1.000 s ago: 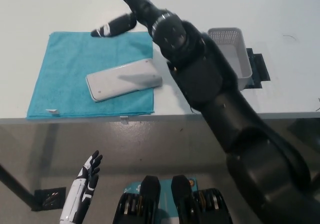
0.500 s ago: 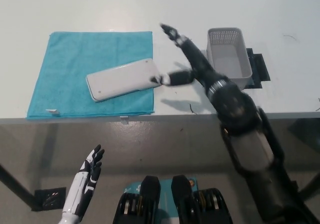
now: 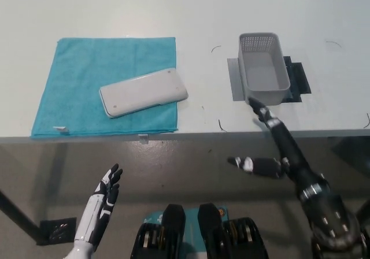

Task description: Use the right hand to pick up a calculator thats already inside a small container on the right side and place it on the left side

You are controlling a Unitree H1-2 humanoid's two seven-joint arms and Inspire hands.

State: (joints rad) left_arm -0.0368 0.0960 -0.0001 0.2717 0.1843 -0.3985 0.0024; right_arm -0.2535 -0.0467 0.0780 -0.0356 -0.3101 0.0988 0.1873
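Calculator (image 3: pixel 143 92) lies on blue cloth (image 3: pixel 81 68), tabletop's left side; basket (image 3: pixel 264 68) near right edge looks empty. Right hand (image 3: pixel 270 149) spread, holding nothing, above front edge. Retreat clear, avoid snagging edge. Left hand (image 3: pixel 103 204) idle, open, low.

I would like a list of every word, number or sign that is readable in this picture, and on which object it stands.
No text can be read.
calculator: lies on the blue towel with its plain back up; no label is visible.
towel tag: too small to read.
white container: no marking is visible.
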